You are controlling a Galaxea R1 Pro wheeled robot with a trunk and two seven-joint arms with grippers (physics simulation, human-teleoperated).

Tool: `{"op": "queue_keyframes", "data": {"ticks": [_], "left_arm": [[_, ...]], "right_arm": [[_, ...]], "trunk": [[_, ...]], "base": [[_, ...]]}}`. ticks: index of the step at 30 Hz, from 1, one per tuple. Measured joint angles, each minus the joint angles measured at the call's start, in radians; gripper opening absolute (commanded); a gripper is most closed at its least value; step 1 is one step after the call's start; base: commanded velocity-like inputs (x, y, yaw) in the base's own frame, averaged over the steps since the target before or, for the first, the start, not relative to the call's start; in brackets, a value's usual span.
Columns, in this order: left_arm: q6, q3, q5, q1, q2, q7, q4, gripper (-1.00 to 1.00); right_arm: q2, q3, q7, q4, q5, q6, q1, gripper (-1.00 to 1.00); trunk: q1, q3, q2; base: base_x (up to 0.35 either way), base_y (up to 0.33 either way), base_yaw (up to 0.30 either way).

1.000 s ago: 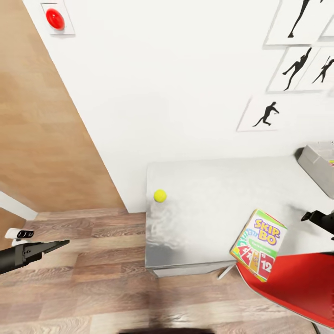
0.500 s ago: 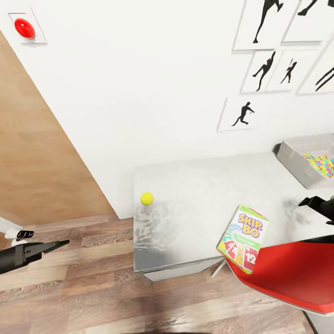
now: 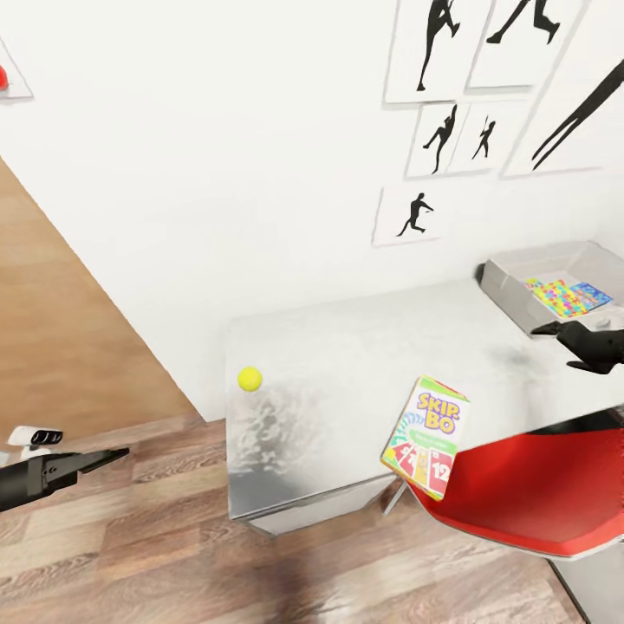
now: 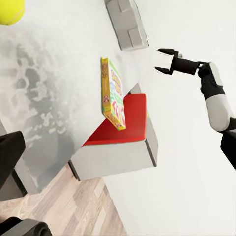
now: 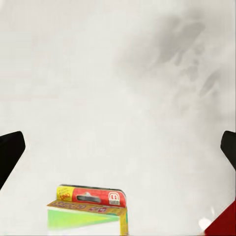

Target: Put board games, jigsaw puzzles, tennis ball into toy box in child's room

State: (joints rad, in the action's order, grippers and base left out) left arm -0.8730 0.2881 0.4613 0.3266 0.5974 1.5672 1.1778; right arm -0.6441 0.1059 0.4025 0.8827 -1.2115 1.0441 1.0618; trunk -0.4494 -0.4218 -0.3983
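Note:
The tennis ball (image 3: pixel 250 378) (image 4: pixel 10 11) lies near the left edge of the pale grey table (image 3: pixel 347 355). The Skip-Bo board game (image 3: pixel 425 436) (image 4: pixel 113 93) (image 5: pixel 88 209) lies flat on the table, jutting out over its front edge. The grey toy box (image 3: pixel 507 290) sits at the table's far right; a mosaic jigsaw puzzle (image 3: pixel 551 295) and a blue flat item lie inside. My right gripper (image 3: pixel 555 347) (image 4: pixel 164 60) hovers open over the table, in front of the toy box, holding nothing. My left gripper (image 3: pixel 108 457) hangs over the floor left of the table, its fingers (image 4: pixel 10 157) apart.
A red chair (image 3: pixel 537 503) is pushed up against the table's front right. The white wall behind carries black silhouette posters (image 3: pixel 412 215). A wooden panel (image 3: pixel 61 329) stands at the left, with wood-plank floor (image 3: pixel 173 555) below.
The view has swung right, so the table and ball shifted left and more of the toy box came into sight. My right gripper rose and moved farther over the table. The left arm held still.

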Motion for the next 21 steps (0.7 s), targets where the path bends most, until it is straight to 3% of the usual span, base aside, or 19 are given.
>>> {"op": "queue_keyframes", "data": {"ticks": [1, 3, 5, 6, 8, 13, 21], "left_arm": [[0.000, 0.000, 0.000, 0.000, 0.000, 0.000, 0.000, 1.00], [0.000, 0.000, 0.000, 0.000, 0.000, 0.000, 0.000, 1.00], [0.000, 0.000, 0.000, 0.000, 0.000, 0.000, 0.000, 1.00], [0.000, 0.000, 0.000, 0.000, 0.000, 0.000, 0.000, 1.00], [0.000, 0.000, 0.000, 0.000, 0.000, 0.000, 0.000, 1.00], [0.000, 0.000, 0.000, 0.000, 0.000, 0.000, 0.000, 1.00], [0.000, 0.000, 0.000, 0.000, 0.000, 0.000, 0.000, 1.00]], "right_arm": [[0.000, -0.011, -0.007, 0.012, -0.019, 0.000, -0.003, 1.00], [0.000, -0.062, -0.040, 0.061, -0.109, -0.001, -0.016, 1.00], [0.000, -0.091, -0.057, 0.091, -0.154, 0.000, -0.022, 1.00], [0.000, -0.115, -0.071, 0.122, -0.201, 0.000, -0.027, 1.00], [0.001, -0.133, -0.080, 0.153, -0.243, 0.002, -0.033, 1.00], [0.001, -0.158, -0.091, 0.223, -0.332, 0.003, -0.062, 1.00], [0.003, -0.159, -0.099, 0.373, -0.467, 0.003, -0.184, 1.00]], "trunk": [[0.000, 0.001, 0.000], [0.000, 0.004, 0.000], [0.000, 0.006, 0.000], [0.000, 0.008, 0.000], [0.000, 0.010, 0.000], [0.000, 0.017, 0.000], [0.000, 0.027, 0.000]], "base": [[0.000, 0.000, -0.197], [0.000, 0.000, -0.197], [0.000, 0.000, -0.197], [0.000, 0.000, -0.197], [0.000, 0.000, -0.197], [0.000, 0.000, -0.196], [0.000, 0.000, -0.196]]}}
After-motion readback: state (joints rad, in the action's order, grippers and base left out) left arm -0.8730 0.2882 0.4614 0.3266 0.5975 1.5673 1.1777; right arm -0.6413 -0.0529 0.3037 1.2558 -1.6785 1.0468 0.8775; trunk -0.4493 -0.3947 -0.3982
